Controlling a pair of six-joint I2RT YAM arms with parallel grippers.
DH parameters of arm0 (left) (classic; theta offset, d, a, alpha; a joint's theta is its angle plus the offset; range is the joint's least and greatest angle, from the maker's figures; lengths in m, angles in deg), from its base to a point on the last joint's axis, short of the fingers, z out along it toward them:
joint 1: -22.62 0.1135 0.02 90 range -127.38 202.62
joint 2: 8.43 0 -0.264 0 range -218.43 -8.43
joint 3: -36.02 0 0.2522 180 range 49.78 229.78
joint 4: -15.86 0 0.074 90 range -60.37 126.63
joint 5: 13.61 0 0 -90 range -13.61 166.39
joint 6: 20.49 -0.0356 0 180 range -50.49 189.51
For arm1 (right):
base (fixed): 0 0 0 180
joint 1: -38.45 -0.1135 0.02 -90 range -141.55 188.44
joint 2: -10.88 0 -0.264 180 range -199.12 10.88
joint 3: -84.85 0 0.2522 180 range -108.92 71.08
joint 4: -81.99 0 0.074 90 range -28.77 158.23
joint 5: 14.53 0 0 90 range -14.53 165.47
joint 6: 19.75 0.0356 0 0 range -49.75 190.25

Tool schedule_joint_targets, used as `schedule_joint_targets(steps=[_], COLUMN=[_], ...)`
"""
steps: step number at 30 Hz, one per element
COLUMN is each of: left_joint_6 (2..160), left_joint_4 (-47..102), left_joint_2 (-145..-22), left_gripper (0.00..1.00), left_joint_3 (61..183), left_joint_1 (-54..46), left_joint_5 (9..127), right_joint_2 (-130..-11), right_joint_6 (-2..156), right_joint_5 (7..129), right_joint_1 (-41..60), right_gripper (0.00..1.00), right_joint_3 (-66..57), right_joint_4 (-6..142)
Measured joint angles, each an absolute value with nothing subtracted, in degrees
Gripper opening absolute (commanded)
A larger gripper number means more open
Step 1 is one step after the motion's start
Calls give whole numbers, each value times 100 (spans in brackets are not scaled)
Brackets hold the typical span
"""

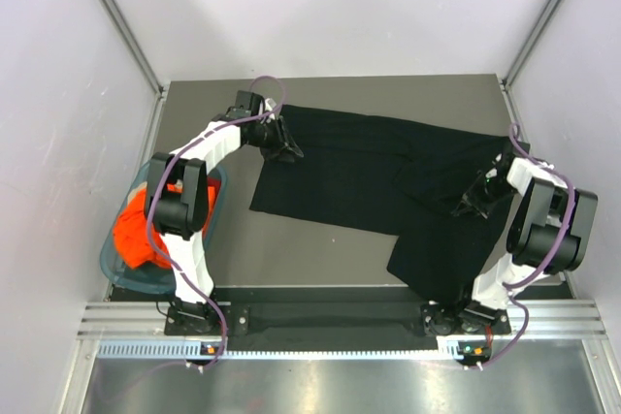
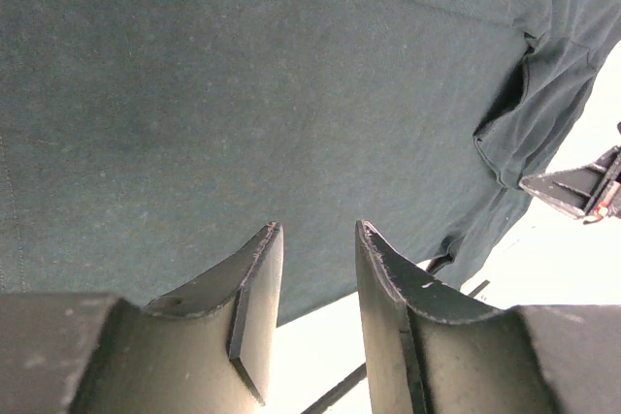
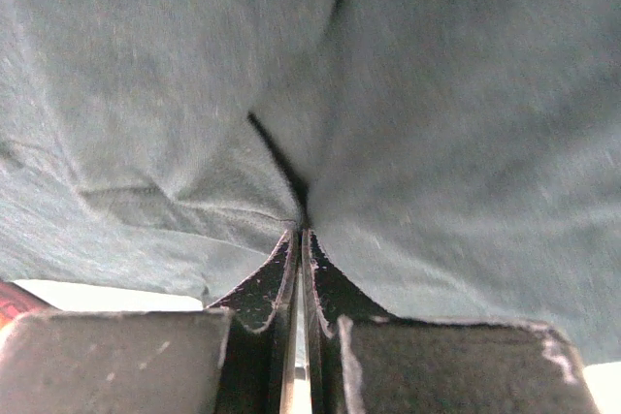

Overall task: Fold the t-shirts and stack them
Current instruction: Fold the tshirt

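Flattening the black t-shirt (image 1: 359,172): right end effector (image 3: 299,232) pinched shut on a fold, left end effector (image 2: 315,235) parted, empty, above cloth. Next, likely: grip left, pull taut.

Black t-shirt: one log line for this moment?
black t-shirt spread out | left gripper open at its edge | right gripper shut on it | orange t-shirt in basket

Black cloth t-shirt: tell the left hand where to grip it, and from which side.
Probably pinch the black cloth t-shirt at its far-left corner, sliding in from the left: it lies flat, that edge is free, and the open left hand hovers there.
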State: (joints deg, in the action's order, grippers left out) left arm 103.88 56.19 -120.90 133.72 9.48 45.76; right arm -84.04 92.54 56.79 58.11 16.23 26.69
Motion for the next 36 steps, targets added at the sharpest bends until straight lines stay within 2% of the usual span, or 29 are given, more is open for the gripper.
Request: schedule_joint_targets(steps=[13,21,23,26,28,29,30,32,35,36], left_joint_6=[10410,10399,10377,10298,10228,10200,10165,10110,10064,10055], left_joint_4=[5573,5578,5632,5737,5785,5794,5799,5831,5927,5941], left_joint_2=[-12090,-12090,-12100,-12164,-12188,-12199,-12208,-12232,-12330,-12396], left_gripper=[41,41,41,41,41,44,46,51,58,61], left_joint_3=[13361,13366,13418,13652,13814,13903,13973,14109,14393,14524], left_joint_1=[948,948,950,959,980,996,1011,1048,1118,1144], left_joint_5=[4573,4580,4608,4700,4772,4823,4884,5013,5295,5397], right_joint_2=[-7689,-7660,-7660,-7621,-7542,-7492,-7446,-7359,-7398,-7431], right_joint_6=[9446,9544,9536,9522,9533,9536,9536,9531,9498,9501], right_joint_5=[6123,6298,6407,6617,6717,6763,6792,6835,6936,6978], right_joint_1=[5813,5815,5821,5867,5929,5957,5977,6018,6033,6033], right_gripper=[1,14,13,0,0,2,15,32,42,48], right_joint_3=[1925,2089,1999,1682,1433,1348,1293,1241,1213,1206], right_joint_4=[2149,2087,2024,1967,1978,1978,1987,2042,2304,2448])
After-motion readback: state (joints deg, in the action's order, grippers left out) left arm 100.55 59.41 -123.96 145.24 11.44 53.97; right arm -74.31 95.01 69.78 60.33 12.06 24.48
